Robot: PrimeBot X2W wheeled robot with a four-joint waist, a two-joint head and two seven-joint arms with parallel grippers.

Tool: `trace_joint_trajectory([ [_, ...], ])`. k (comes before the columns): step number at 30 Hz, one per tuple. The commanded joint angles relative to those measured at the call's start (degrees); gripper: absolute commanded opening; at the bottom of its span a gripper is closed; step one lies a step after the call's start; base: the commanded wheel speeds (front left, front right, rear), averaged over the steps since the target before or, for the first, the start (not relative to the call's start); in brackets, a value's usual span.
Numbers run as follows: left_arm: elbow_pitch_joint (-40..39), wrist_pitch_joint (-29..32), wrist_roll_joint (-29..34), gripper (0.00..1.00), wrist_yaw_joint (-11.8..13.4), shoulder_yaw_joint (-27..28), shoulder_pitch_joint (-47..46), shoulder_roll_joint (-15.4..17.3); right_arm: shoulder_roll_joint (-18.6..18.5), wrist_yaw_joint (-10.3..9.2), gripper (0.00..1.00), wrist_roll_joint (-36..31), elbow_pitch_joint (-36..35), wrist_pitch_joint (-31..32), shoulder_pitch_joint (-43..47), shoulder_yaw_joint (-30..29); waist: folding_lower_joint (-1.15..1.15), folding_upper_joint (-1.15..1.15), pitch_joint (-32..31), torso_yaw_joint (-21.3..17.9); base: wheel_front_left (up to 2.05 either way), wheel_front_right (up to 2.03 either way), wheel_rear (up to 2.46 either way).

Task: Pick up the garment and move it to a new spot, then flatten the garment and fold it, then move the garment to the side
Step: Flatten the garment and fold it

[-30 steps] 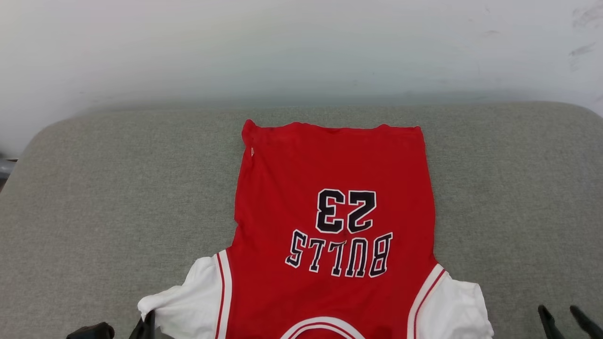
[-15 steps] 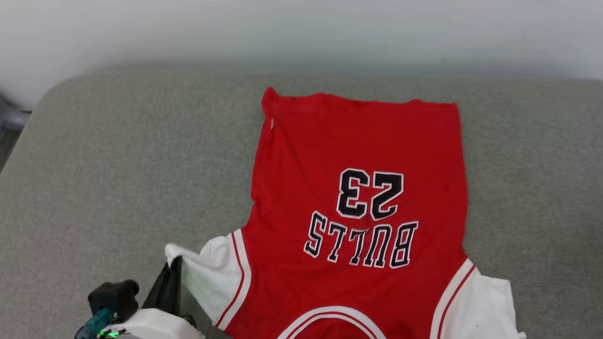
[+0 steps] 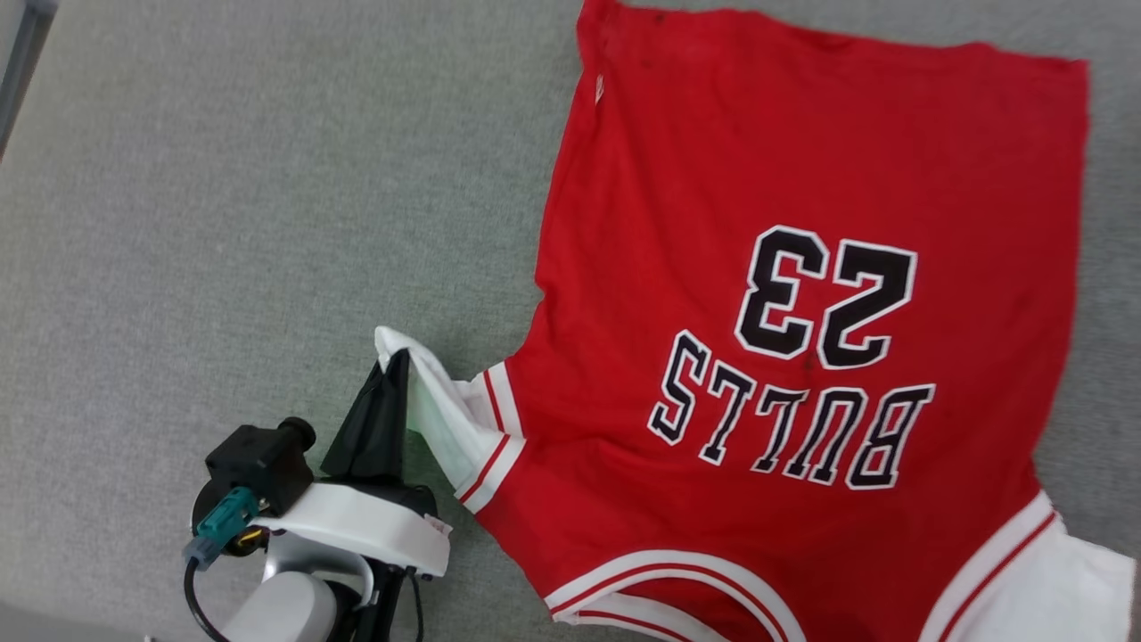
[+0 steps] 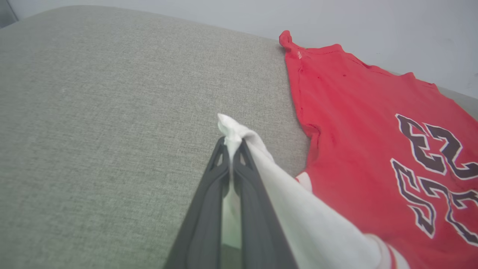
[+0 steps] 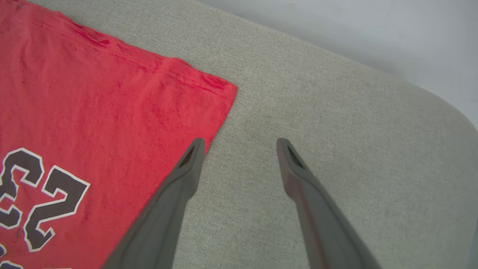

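1. While the red BULLS 23 jersey (image 3: 802, 152) lies face-up on the grey table (image 3: 223, 223), flattening seems in hand: left of its print (image 3: 824, 299), the left gripper (image 3: 392, 364) clenches its jaws on the lifted white sleeve (image 3: 441, 415) tip.
2. Next move, I judge: draw that sleeve outward and lay it flat.
3. Right of the print, the right wrist view supplies the right gripper (image 5: 241, 144), jaws released, at the jersey's edge.
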Motion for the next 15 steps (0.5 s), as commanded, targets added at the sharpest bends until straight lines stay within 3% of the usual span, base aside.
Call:
trace_joint_trajectory([
  [1, -0.3, -0.1, 0.4, 0.00, -0.3, 0.3, -0.8, -0.4, 0.6, -0.04, 1.00, -0.6, 0.7, 0.5, -1.3, 0.4, -0.02, 0.00, 3.5, 2.5, 0.00, 0.00, 0.00],
  [10, 0.3, -0.2, 3.0, 0.00, -2.9, 1.1, -4.2, -3.8, 2.8, -0.04, 1.00, -5.5, 9.7, 1.1, -10.4, 2.0, -0.02, 0.00, 10.1, 5.4, 0.00, 0.00, 0.00],
  [15, 1.3, -0.1, 4.3, 0.00, -4.2, 1.9, -4.9, -5.3, 4.5, -0.03, 1.00, -6.2, 15.3, 0.0, -7.3, 4.3, -0.02, 0.00, 11.5, 5.8, 0.00, 0.00, 0.00],
])
